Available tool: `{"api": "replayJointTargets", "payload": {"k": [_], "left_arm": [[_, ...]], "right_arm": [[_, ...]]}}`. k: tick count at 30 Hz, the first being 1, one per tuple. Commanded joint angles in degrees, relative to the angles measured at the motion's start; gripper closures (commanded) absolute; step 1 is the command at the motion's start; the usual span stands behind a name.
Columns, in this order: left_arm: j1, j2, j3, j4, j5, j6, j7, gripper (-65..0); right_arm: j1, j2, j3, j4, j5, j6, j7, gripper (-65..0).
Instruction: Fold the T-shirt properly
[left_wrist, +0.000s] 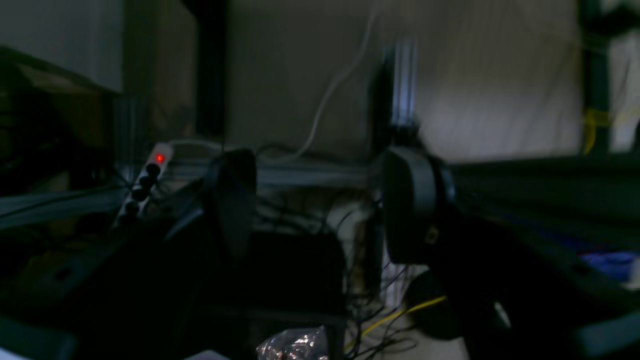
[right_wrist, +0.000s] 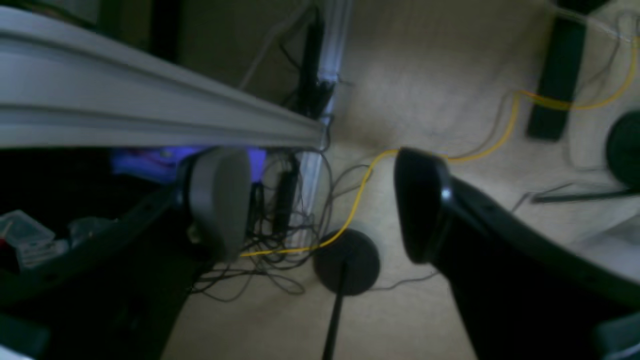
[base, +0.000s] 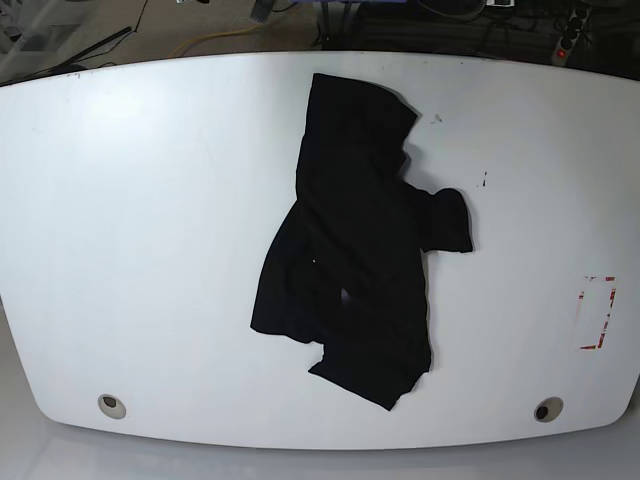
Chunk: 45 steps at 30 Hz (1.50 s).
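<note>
The black T-shirt (base: 352, 240) lies crumpled in the middle of the white table (base: 150, 250) in the base view, running from the far edge towards the near edge, with one sleeve sticking out to the right. Neither arm shows in the base view. My left gripper (left_wrist: 320, 205) is open and empty, seen in the left wrist view against a dark space with cables. My right gripper (right_wrist: 320, 205) is open and empty, seen in the right wrist view above a carpeted floor. The T-shirt is out of both wrist views.
A red-and-white marker (base: 597, 313) sits on the table at the right. Two round holes (base: 111, 404) are near the front edge. A lit power strip (left_wrist: 145, 182) and cables, an aluminium rail (right_wrist: 150, 110) and a yellow cable (right_wrist: 360, 195) lie off the table.
</note>
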Motion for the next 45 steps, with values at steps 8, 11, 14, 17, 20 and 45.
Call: {"api": "replayJointTargets", "payload": {"k": [8, 11, 14, 17, 20, 45], "left_arm": [[8.83, -2.28, -0.44, 16.18, -8.40, -0.07, -1.11, -36.7], [8.83, -2.28, -0.44, 17.58, -9.37, -0.07, -1.19, -36.7], [6.98, -2.10, -0.36, 18.29, -9.45, -0.07, -1.37, -36.8], [4.52, -1.93, -0.09, 18.29, -9.37, 0.02, -1.37, -36.9], [1.53, -2.10, 0.08, 18.29, -9.37, 0.02, -1.37, -37.1], [-17.90, -11.95, 6.50, 15.12, -3.30, 0.02, 4.87, -36.8]], "right_arm": [[-4.69, 4.83, 1.82, 13.30, 10.31, 0.36, 0.49, -40.1], [-2.50, 7.91, 1.73, 15.58, 15.14, 0.36, -1.80, -40.1], [0.32, 10.37, 1.65, 15.58, 19.71, 0.36, -2.68, -40.1], [4.10, 12.39, 1.56, 15.49, 23.76, 0.36, -5.49, -40.1], [7.61, 12.83, 1.56, 15.41, 28.15, 0.45, -7.69, -40.1], [42.60, 5.27, 0.77, 8.46, 37.12, 8.80, -45.23, -53.1]]}}
